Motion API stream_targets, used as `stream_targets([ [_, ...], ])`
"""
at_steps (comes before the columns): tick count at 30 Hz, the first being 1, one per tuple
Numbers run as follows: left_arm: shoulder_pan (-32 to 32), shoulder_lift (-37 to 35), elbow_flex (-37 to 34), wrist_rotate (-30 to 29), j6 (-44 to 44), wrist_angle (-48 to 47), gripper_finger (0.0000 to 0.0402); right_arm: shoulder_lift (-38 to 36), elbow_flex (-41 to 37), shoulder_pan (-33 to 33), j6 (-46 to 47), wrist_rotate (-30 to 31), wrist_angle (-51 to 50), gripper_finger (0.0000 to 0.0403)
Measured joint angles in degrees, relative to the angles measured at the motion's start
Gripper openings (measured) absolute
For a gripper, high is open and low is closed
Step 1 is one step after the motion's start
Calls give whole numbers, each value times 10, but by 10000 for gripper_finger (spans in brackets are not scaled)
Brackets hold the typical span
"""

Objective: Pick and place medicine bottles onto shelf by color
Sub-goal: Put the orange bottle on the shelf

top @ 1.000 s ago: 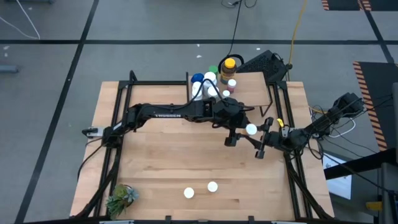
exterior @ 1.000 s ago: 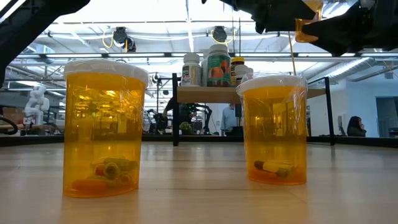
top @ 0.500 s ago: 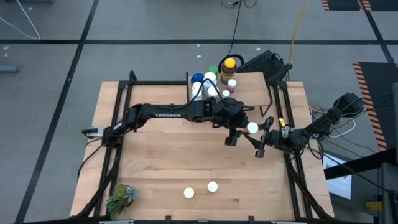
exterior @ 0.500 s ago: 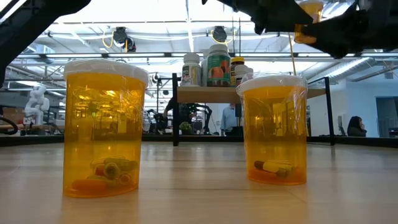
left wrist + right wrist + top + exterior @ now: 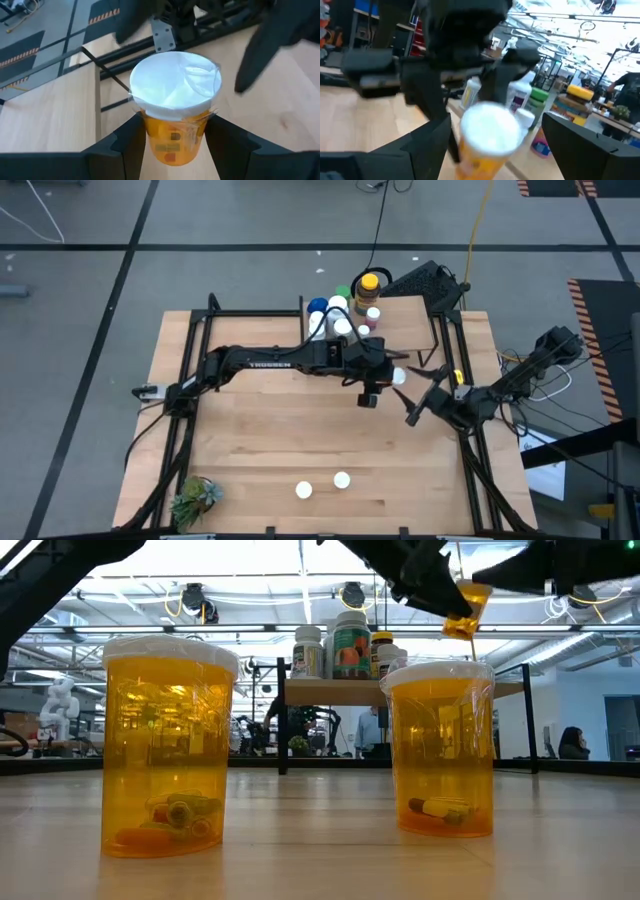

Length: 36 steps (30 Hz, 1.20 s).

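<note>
My left gripper (image 5: 372, 390) is shut on an orange medicine bottle with a white cap (image 5: 398, 376), held in the air right of the table's middle. My right gripper (image 5: 424, 396) stands open just right of it; in the right wrist view its fingers flank the bottle (image 5: 489, 131) without touching. The shelf (image 5: 400, 691) at the far edge carries several medicine bottles (image 5: 340, 308) and a yellow-lidded jar (image 5: 368, 283). Two more orange bottles (image 5: 303, 491) (image 5: 342, 479) stand upright on their bases near the table's front edge. My left gripper pinches the bottle's orange body just below the cap (image 5: 172, 134) between its two fingers (image 5: 131, 142). The fingers come from above, slanting down, with the cap facing the wrist. The bottle (image 5: 467, 610) is lifted clear of the table and tilted.
A small green plant (image 5: 195, 498) sits at the table's near left corner. In the low view the two front bottles (image 5: 168, 745) (image 5: 443, 748) stand close to the camera. Bare wood lies between them and the shelf. A person (image 5: 572, 742) shows in the room beyond.
My left gripper has carried the orange bottle a little toward the table's far left, away from my right gripper, and a little lower. The bottle has tipped over to a slant.
</note>
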Motion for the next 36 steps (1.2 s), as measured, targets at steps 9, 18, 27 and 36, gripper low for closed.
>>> stream_targets([
  [9,-6,-1,0,3,46,-7,191,-27,13,-1,57,-64,-54,293],
  [18,-22,-1,0,5,127,-7,191,-42,14,-1,155,-120,-134,292],
  [27,-31,-1,0,6,120,-9,191,-40,14,-1,174,-137,-161,279],
  [36,-31,-2,0,5,102,-14,191,-40,14,-7,162,-135,-162,222],
])
